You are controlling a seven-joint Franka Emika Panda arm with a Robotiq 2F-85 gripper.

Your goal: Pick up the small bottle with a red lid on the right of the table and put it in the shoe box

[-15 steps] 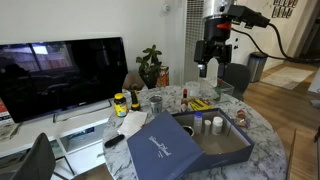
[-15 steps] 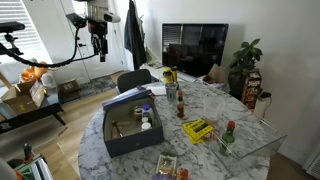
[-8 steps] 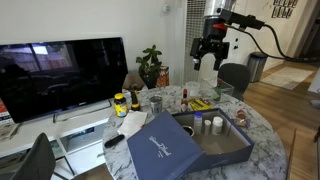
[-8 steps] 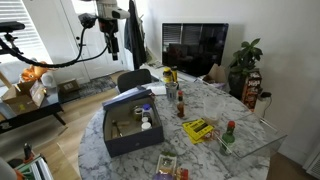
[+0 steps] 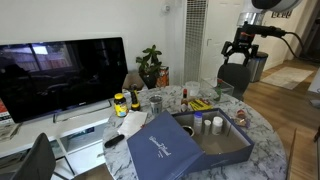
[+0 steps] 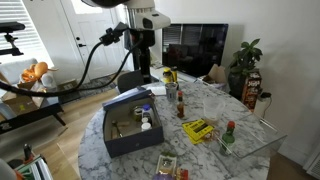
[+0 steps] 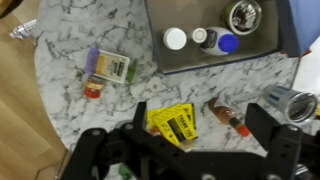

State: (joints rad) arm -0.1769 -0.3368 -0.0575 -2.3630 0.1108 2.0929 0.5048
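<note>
Wrist view, far left: the small bottle with a red lid [image 7: 92,90] sat near the rim of the round marble-patterned table [image 7: 130,100], so a nudge could have knocked it off. Rightward, a slim brown red-topped bottle [image 7: 228,115] risked a wrong grab. The black gripper [image 7: 185,150] gaped empty; only an exterior view showed it high, well apart from the navy cardboard shoe box [image 5: 215,140].

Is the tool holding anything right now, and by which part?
Nothing. The tool hangs open and empty above the round marble-patterned table.
</note>
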